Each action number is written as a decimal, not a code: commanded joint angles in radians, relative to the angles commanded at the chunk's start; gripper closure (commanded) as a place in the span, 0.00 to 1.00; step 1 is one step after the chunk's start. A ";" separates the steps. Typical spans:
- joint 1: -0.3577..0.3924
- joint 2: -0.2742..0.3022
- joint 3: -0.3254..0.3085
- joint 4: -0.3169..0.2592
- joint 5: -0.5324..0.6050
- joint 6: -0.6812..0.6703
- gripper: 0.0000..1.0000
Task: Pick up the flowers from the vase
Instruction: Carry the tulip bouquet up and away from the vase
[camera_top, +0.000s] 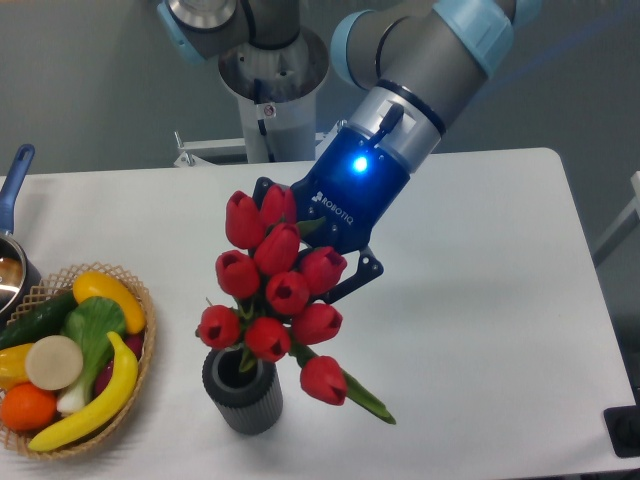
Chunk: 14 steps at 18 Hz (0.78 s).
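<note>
Saw a white table (480, 300) filling most of the view, its far edge running from 9 o'clock across to 2 o'clock and its right edge dropping from 2 towards 4 o'clock. Found the widest bare stretch of tabletop over the right half, from 2 round to 5 o'clock. Noted a plain grey wall behind, with the robot's base column (270, 90) at 12 o'clock beyond the far edge.

Saw the arm (430, 50) reaching down from 1 o'clock towards the centre, a blue light glowing on the wrist. Found the gripper (312, 245) clamped around the flowers (278, 285), one dark finger (355, 280) showing at the bunch's right side, the actual contact hidden behind the buds.

Saw the red tulip bunch held tilted at the centre, its lowest buds just above the vase (243, 390), one bud and a green leaf hanging out towards 5 o'clock. Could not tell whether the stems were free of the hollow.

Noted a wicker basket (140, 300) of fruit and vegetables at 8 o'clock, near the vase but apart. Saw a pot with a blue handle (15, 175) cut off at 9 o'clock.
</note>
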 joint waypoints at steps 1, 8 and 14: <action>0.034 0.005 -0.011 0.000 -0.001 0.002 0.55; 0.135 0.023 -0.051 0.006 -0.003 0.037 0.55; 0.197 0.080 -0.115 0.006 -0.009 0.100 0.55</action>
